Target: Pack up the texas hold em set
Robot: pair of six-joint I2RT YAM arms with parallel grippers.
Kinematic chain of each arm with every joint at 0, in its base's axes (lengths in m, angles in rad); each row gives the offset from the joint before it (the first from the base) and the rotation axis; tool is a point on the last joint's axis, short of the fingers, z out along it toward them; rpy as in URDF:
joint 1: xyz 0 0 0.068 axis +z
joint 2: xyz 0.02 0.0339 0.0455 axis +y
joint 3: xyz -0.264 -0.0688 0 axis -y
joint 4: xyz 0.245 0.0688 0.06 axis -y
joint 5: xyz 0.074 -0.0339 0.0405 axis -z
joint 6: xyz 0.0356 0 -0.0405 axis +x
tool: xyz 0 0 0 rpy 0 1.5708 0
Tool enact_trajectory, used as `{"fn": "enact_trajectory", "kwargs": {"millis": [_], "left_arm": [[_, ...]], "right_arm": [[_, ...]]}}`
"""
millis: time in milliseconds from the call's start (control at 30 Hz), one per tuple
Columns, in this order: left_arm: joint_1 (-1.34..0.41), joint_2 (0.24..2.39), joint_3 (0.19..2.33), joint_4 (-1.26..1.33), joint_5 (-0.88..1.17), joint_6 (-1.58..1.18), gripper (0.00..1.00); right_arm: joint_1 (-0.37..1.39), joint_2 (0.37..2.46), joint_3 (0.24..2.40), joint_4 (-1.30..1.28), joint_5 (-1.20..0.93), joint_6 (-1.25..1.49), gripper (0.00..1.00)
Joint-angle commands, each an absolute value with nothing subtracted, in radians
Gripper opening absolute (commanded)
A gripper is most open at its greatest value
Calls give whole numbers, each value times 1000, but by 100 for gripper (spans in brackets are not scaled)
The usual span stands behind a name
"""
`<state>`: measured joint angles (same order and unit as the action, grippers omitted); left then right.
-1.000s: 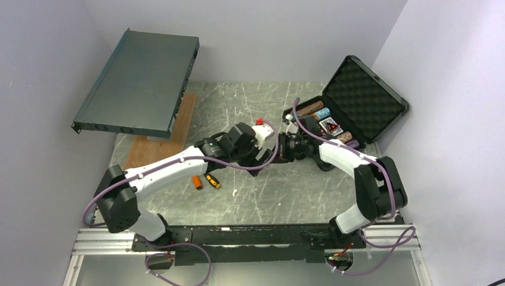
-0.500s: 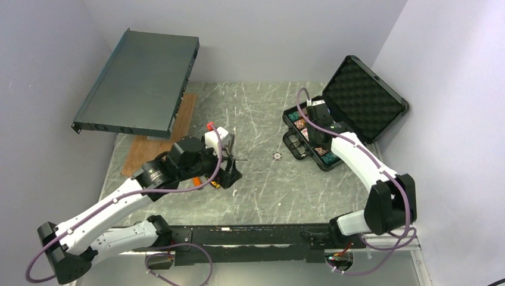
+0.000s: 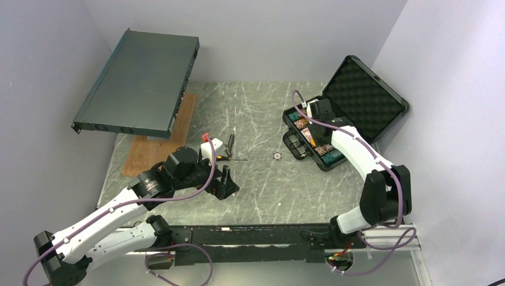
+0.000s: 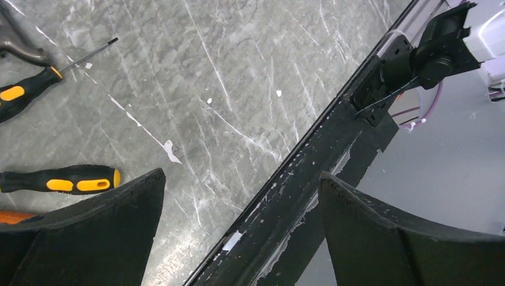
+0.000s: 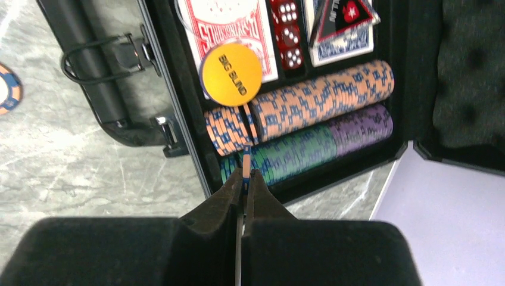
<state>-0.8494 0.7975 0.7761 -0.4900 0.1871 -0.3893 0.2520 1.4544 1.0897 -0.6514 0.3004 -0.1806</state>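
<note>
The black case (image 3: 364, 98) stands open at the right rear, foam lid up. Its tray (image 5: 178, 119) holds rows of orange chips (image 5: 321, 98), green chips (image 5: 298, 152) and purple chips (image 5: 360, 125), a red deck (image 5: 229, 24), a blue deck (image 5: 342, 27), red dice (image 5: 289, 33) and a yellow "big blind" button (image 5: 231, 74). My right gripper (image 5: 244, 176) is shut on an orange-and-blue chip (image 5: 245, 161), held edge-on just above the chip rows. One loose chip (image 3: 277, 155) lies on the table left of the case. My left gripper (image 4: 242, 176) is open and holds nothing, near the table's front edge.
Two yellow-and-black-handled screwdrivers (image 4: 65, 179) (image 4: 30, 89) lie left of my left gripper. A dark-grey rack unit (image 3: 140, 83) leans at the back left over a wooden board (image 3: 161, 149). The black front rail (image 4: 309, 173) runs under my left gripper.
My left arm has drawn back from the table's middle toward the near left, its gripper opening wide. My right arm has swung from the middle to over the case, still holding the chip.
</note>
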Motion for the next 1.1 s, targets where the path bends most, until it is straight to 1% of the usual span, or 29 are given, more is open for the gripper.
{"fn": "enact_trajectory", "kwargs": {"millis": [0, 100, 400, 633, 1067], "left_arm": [[-846, 791, 794, -446, 235, -418, 99], [-846, 786, 803, -465, 230, -423, 99], [-846, 782, 790, -465, 253, -429, 99], [-846, 788, 807, -482, 239, -416, 99], [-847, 802, 810, -486, 241, -410, 99]], "right_arm": [[247, 1512, 1199, -631, 274, -241, 0], [233, 1542, 1219, -691, 310, -239, 0], [194, 1529, 1116, -626, 269, -274, 0], [177, 1611, 1135, -610, 285, -299, 0], [175, 1683, 1149, -606, 275, -326, 1]]}}
